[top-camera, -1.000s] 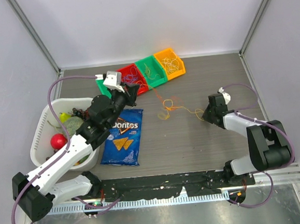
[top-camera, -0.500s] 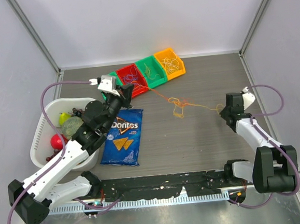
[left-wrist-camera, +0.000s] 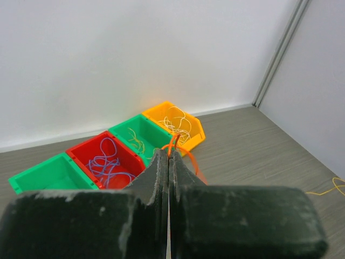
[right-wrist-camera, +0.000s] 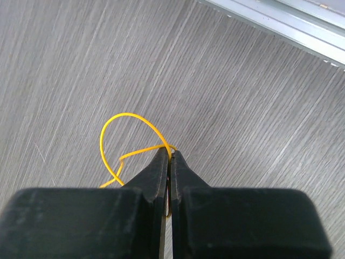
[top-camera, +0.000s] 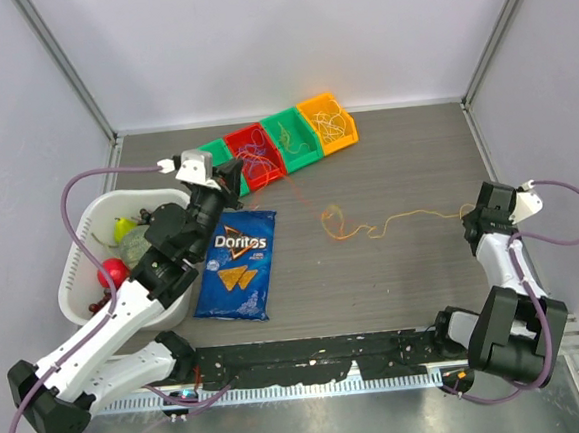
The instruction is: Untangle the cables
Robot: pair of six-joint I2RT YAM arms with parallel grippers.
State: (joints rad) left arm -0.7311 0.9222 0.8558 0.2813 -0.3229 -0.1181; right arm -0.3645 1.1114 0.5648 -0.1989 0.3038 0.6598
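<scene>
Our left gripper (top-camera: pixel 234 177), upper left in the overhead view, has its jaws pressed together on an orange strand (left-wrist-camera: pixel 173 143); our right gripper (top-camera: pixel 472 212), at the right edge, pinches a yellow strand (right-wrist-camera: pixel 128 120) likewise; the cables (top-camera: pixel 336 223) lie on the table (top-camera: pixel 415 277) between them, their small knot near mid-frame, somewhat nearer the left gripper. The line runs long from upper left to right, with slack waves in the yellow part; we judge the coming move turns on the right gripper letting go of the yellow strand and going back left toward the tangle to grip again, the knot lying down-right of the left gripper and left of the right one.
</scene>
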